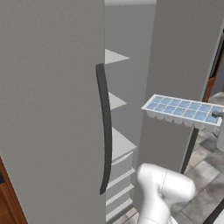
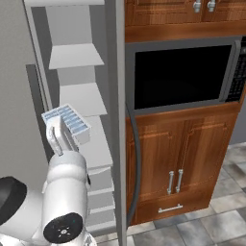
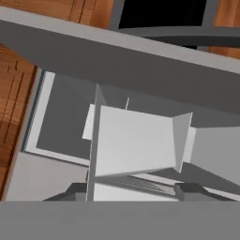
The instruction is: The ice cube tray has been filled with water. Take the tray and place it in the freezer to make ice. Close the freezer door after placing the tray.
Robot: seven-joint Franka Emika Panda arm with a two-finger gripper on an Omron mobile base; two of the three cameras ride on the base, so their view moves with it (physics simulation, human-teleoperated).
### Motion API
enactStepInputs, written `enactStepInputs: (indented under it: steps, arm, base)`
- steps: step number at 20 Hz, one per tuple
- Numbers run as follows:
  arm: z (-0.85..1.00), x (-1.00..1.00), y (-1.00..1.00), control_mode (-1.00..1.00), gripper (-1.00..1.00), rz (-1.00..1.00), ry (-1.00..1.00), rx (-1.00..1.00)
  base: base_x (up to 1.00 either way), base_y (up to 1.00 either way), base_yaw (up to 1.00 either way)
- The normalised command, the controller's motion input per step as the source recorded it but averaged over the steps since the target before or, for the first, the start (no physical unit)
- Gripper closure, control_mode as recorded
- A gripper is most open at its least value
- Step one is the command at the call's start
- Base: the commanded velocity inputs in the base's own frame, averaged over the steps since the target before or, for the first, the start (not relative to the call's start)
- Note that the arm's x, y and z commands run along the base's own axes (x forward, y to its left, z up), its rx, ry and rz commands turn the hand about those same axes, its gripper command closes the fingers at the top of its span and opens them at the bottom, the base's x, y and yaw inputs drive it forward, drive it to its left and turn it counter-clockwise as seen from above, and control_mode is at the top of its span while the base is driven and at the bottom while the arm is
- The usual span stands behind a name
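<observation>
Before the open freezer point(image 2: 77, 57), the tray point(image 1: 183, 109) is held level at its near end by the closed gripper point(image 2: 56, 139), long axis aimed at the shelves beyond.

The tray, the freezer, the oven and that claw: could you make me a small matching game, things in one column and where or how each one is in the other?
Things:
1. tray
2. freezer
3. oven
4. claw

States:
A. black, set in wooden cabinets
B. door open, white shelves showing
C. shut on one end of the tray
D. held level in the air, in front of the shelves

Pairs: 1-D, 2-B, 3-A, 4-C
</observation>
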Motion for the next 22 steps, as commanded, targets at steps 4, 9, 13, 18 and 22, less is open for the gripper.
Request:
enactStepInputs:
  steps: [4,9,13,18,22]
  arm:
    - [0.02,0.00,0.39,-1.00,1.00,-0.09,0.00,0.05]
    - [0.00,0.03,0.45,-1.00,1.00,-0.03,-0.02,0.06]
    - [0.00,0.23,0.40,-1.00,1.00,-0.01,-0.16,0.07]
    - [0.00,0.36,0.37,-1.00,1.00,-0.06,-0.27,0.06]
    - [0.00,0.42,0.33,-1.00,1.00,-0.09,-0.27,0.04]
  base:
    - [0.00,0.00,0.00]
    - [0.00,0.00,0.00]
    - [0.00,0.00,0.00]
    - [0.00,0.00,0.00]
    - [0.00,0.00,0.00]
